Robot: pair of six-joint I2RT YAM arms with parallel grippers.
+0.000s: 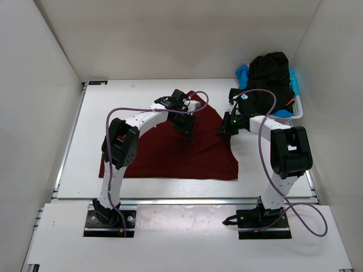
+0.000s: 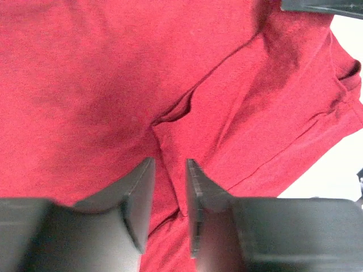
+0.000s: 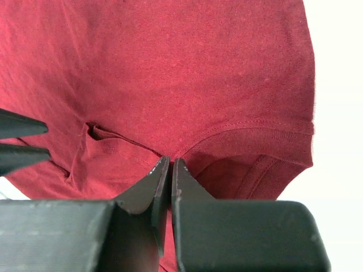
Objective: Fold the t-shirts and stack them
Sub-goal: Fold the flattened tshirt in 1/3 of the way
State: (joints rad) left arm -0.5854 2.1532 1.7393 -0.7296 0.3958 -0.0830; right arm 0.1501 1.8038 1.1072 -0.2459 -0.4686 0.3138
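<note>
A dark red t-shirt lies spread on the white table, with its top right part bunched into folds. My left gripper hangs over the shirt's upper middle. In the left wrist view its jaws stand apart, and a crease of the red cloth runs under the gap. My right gripper is at the shirt's right edge. Seen from the right wrist it is shut, with wrinkles of the red cloth converging on its tips near the collar. More t-shirts are piled at the back right: black, light blue.
A white lattice basket stands at the back right corner under the piled shirts, close behind my right arm. White walls enclose the table on three sides. Purple cables loop over both arms.
</note>
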